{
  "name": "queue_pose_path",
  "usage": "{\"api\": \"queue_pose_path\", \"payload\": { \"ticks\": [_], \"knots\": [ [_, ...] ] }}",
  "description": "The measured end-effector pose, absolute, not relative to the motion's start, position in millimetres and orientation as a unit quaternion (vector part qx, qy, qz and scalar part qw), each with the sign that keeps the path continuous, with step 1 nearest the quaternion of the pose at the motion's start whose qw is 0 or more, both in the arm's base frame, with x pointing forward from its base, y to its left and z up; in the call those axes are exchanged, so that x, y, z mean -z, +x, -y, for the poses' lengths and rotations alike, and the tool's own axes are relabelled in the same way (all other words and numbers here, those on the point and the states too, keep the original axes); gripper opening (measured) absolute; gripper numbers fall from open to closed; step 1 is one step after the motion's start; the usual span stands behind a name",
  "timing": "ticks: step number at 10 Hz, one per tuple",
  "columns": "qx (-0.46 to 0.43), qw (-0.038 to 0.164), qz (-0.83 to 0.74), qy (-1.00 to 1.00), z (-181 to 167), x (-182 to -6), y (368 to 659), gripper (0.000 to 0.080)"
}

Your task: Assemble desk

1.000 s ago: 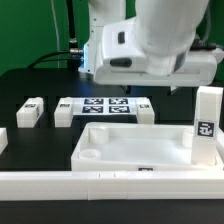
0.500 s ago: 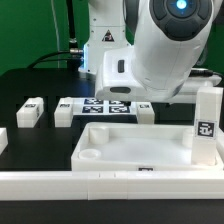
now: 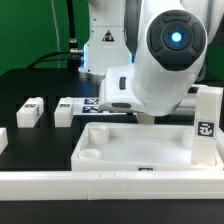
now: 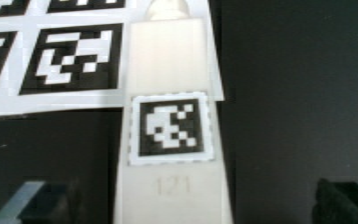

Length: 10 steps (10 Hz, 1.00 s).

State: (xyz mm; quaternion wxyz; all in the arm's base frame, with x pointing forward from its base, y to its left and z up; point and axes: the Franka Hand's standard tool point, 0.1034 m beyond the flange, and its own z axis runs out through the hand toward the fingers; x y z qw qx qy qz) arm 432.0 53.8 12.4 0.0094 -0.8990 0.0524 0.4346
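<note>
The desk's white tray-like tabletop (image 3: 150, 155) lies at the front of the exterior view. In the wrist view a white block leg (image 4: 172, 70) with a black-and-white tag (image 4: 172, 125) lies lengthwise beside the marker board (image 4: 51, 50). My gripper (image 4: 185, 200) is open and straddles this leg, and dark gaps separate the leg from the fingers (image 4: 25, 203). In the exterior view the arm (image 3: 165, 60) hides this leg and the gripper. Two more legs (image 3: 30, 113) (image 3: 65, 112) lie at the exterior view's left. Another leg (image 3: 207, 125) stands upright at the right.
A long white rail (image 3: 100, 183) runs along the front edge, just before the tabletop. Another white piece (image 3: 2, 140) shows at the far left edge. The marker board (image 3: 90, 103) is mostly covered by the arm. The table surface is black.
The arm has come down and forward over the marker board, and now hides most of the board and the leg on the board's right side. The jaws stayed open.
</note>
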Motion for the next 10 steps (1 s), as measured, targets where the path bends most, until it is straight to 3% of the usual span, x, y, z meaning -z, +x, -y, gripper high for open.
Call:
{"api": "queue_pose_path", "payload": {
  "ticks": [1,2,4,8,9,10],
  "knots": [
    [-0.434,0.009,-0.053,-0.899,-54,-11.9,432,0.0526],
    [-0.434,0.009,-0.053,-0.899,-53,-11.6,432,0.0526],
    [-0.434,0.009,-0.053,-0.899,-53,-11.4,432,0.0288],
    [-0.434,0.010,-0.053,-0.899,-53,-11.4,432,0.0288],
    [-0.454,0.015,-0.050,-0.889,-50,-22.7,430,0.0288],
    [-0.474,0.027,-0.053,-0.878,-39,-53.5,443,0.0288]
  ]
}}
